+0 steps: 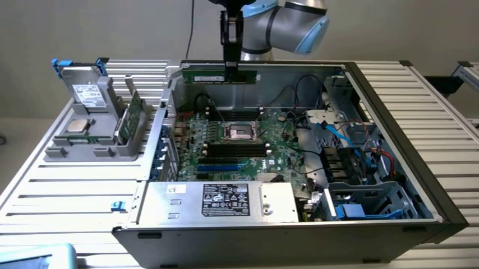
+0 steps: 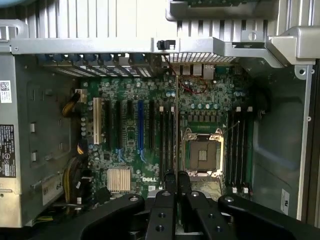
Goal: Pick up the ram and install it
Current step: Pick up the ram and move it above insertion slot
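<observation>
Over the motherboard in the open computer case (image 1: 408, 147), pinching the ram (image 1: 219, 74) with the gripper (image 1: 231, 68), pads pressed together on the stick near its middle. Held level, long side across the case, green face and pale label toward the exterior camera. Well above the motherboard (image 1: 232, 145), touching none of its slots.

From the wrist, shows the ram (image 2: 176, 125) edge-on as a thin line rising from between the black fingertips (image 2: 170, 179). Runs parallel to the long black slots (image 2: 165, 135), just beside the square processor socket (image 2: 202, 155).

At the case's near end in the exterior view, a grey power box (image 1: 217, 202) with a label. Outside the case, on the exterior view's left, a grey holder (image 1: 90, 152) carrying a second green stick (image 1: 132, 116) on edge, a silver chip (image 1: 77, 126) lying flat and a boxy drive (image 1: 88, 92) standing upright.
</observation>
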Controlling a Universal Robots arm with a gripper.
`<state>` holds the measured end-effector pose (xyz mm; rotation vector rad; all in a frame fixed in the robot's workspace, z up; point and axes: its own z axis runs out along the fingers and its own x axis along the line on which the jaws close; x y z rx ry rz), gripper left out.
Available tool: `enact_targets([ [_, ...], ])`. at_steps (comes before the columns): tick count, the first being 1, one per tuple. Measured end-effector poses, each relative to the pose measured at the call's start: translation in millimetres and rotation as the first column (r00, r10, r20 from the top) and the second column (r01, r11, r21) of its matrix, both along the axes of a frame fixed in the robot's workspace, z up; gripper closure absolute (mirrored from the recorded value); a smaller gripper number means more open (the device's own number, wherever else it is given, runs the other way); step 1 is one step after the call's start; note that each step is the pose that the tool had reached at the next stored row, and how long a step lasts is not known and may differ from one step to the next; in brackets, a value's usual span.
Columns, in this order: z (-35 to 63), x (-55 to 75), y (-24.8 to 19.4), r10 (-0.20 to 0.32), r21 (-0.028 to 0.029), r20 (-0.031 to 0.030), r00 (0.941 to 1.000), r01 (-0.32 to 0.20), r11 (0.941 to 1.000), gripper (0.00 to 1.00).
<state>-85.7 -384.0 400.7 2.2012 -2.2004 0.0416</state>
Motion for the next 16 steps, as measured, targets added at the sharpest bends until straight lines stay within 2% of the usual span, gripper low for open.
enact_targets([
  [7, -1.8, 9.1, 2.9, -0.002, 0.0089, 0.0001, 1.0, 0.002, 1.0, 0.87],
  [11, -1.8, 14.3, 5.8, -0.003, 0.0092, 0.0001, 1.0, 0.003, 1.0, 0.87],
  [14, -1.9, 15.2, 11.0, -0.003, 0.0092, 0.0001, 1.0, 0.003, 1.0, 0.87],
  [16, -1.9, 15.2, 11.9, -0.003, 0.0092, 0.0005, 1.0, 0.003, 1.0, 0.87],
])
